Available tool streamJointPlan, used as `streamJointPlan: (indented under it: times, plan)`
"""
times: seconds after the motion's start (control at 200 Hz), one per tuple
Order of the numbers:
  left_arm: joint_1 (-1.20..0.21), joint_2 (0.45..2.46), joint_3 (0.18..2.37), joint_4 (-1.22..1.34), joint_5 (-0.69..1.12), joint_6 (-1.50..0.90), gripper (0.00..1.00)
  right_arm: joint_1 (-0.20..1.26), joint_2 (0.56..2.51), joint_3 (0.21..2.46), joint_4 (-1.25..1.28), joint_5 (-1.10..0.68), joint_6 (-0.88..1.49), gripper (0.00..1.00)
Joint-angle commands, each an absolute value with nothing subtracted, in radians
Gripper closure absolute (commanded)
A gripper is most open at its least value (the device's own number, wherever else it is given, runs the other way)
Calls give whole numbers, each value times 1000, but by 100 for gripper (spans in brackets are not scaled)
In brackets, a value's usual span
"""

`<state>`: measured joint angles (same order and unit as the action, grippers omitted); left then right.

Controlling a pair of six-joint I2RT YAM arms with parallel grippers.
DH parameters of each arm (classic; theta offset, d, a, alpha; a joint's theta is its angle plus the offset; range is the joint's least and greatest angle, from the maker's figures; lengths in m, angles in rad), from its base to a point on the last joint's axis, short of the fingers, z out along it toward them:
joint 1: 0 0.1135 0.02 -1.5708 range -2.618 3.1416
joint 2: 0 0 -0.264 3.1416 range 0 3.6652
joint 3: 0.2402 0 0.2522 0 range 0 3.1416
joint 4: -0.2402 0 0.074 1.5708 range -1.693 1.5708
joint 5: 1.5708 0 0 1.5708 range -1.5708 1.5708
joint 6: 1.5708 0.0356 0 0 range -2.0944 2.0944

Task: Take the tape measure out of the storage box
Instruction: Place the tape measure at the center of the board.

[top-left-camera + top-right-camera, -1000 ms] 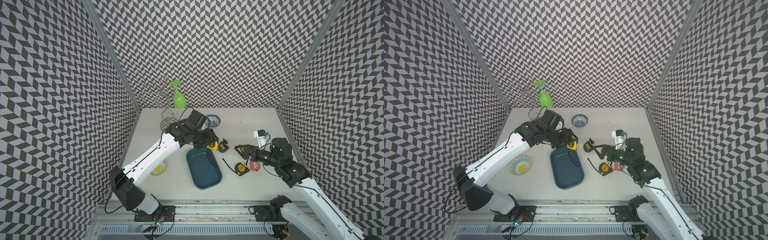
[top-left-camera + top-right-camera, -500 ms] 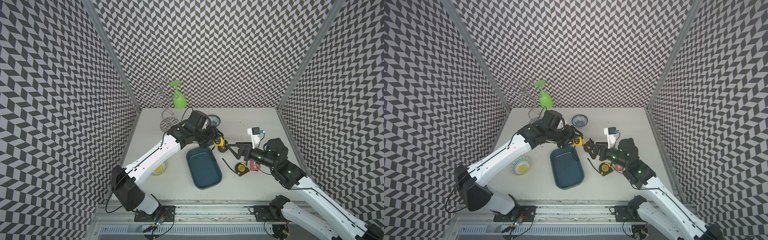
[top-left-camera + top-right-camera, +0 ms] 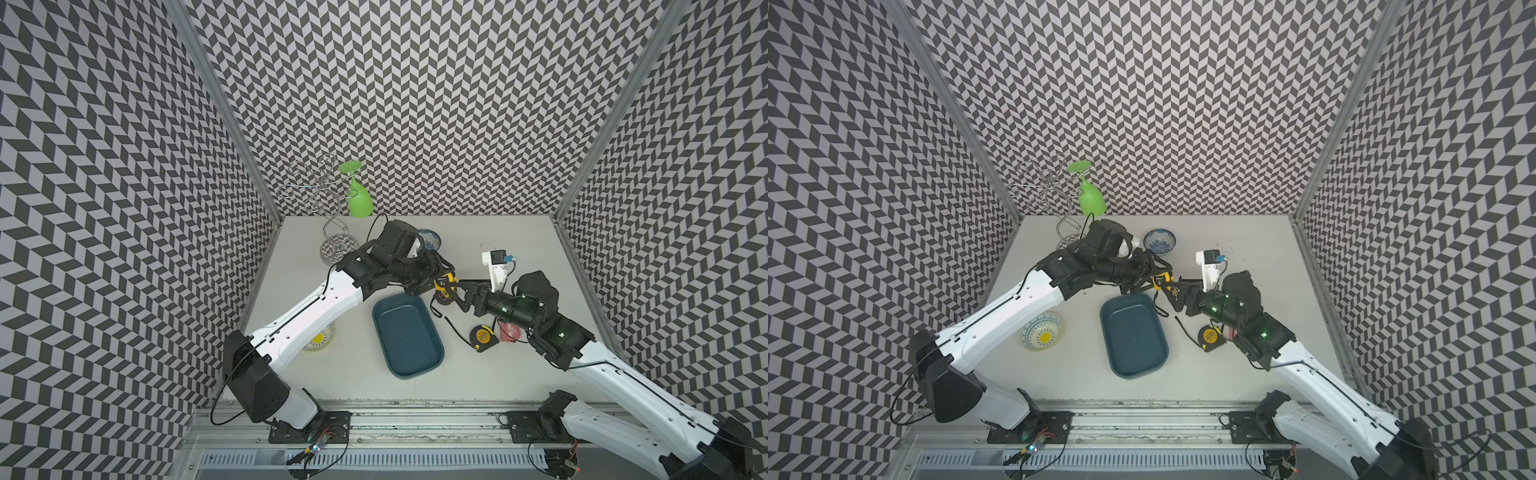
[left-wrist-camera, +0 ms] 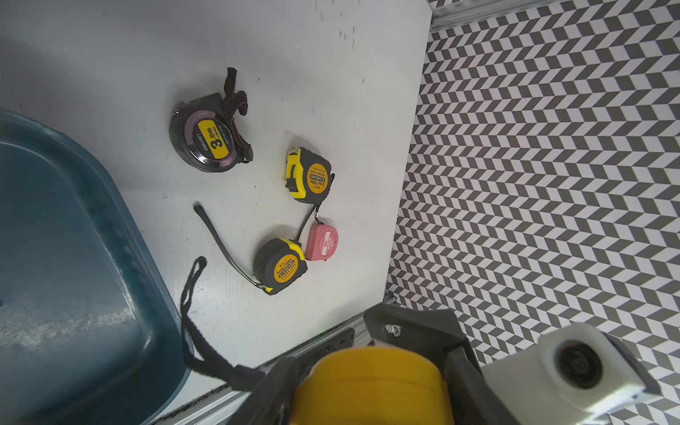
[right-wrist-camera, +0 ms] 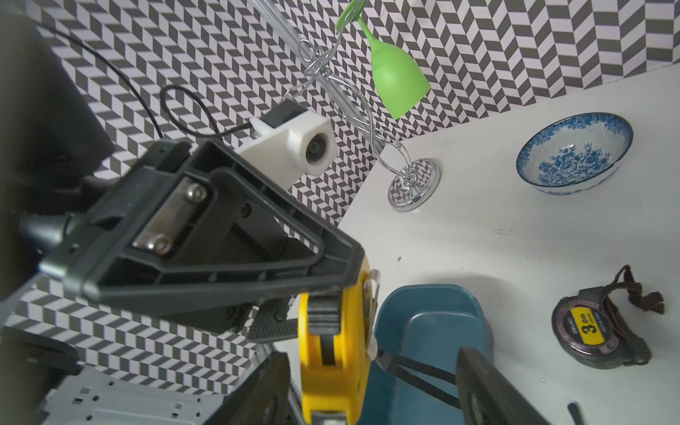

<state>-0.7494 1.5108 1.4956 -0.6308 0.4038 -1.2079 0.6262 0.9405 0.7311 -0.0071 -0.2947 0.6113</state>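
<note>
At far left, a yellow-centred bowl [image 3: 1041,336] is lying on the table [image 3: 519,249], partly under the left arm. Behind it, a wire rack [image 3: 328,199] is carrying an inverted green glass [image 3: 358,199]. The left gripper [image 4: 368,382] is clamping the yellow tape measure [image 4: 371,386] by its edges and holding it raised above the table. The storage box [image 3: 407,332] is sitting at centre; the tape measure is hanging outside it, just beside its far right corner, with a black strap [image 4: 191,294] dangling towards the tabletop. A blue-and-white bowl [image 3: 1159,241] is standing near the back wall.

From the right, the right gripper [image 5: 371,353] is reaching in to meet the left one. Its jaws are standing spread on either side of the tape measure, with a clear gap on one side; contact on the other side cannot be told.

Further right, four other tapes are resting on the table: a black round tape [image 4: 209,138], two yellow-and-black tapes [image 4: 309,174] [image 4: 281,265], and a pink tape [image 4: 322,243] touching the nearer of the two.
</note>
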Motion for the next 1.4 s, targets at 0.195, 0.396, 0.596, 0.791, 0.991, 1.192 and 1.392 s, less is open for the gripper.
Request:
streamJointPlan:
  times: [0.195, 0.396, 0.596, 0.791, 0.991, 1.192, 1.392]
  plan:
    - [-776, 1499, 1508, -554, 429, -1216, 100, 656, 954, 763, 69, -264, 606, 45]
    - [-788, 1503, 1504, -547, 431, -1218, 100, 657, 940, 758, 62, -238, 608, 67]
    - [-795, 1501, 1500, -540, 426, -1215, 100, 658, 933, 753, 55, -229, 615, 93]
    - [-795, 1500, 1505, -547, 415, -1201, 41, 657, 926, 750, 48, -212, 621, 97]
    - [-778, 1475, 1504, -611, 354, -1153, 0, 615, 879, 729, 5, -146, 635, 99]
    - [-737, 1433, 1474, -654, 328, -1111, 0, 501, 880, 680, -31, -272, 657, 99]
    - [-699, 1379, 1430, -700, 288, -1066, 0, 426, 902, 590, -25, -387, 694, 99]
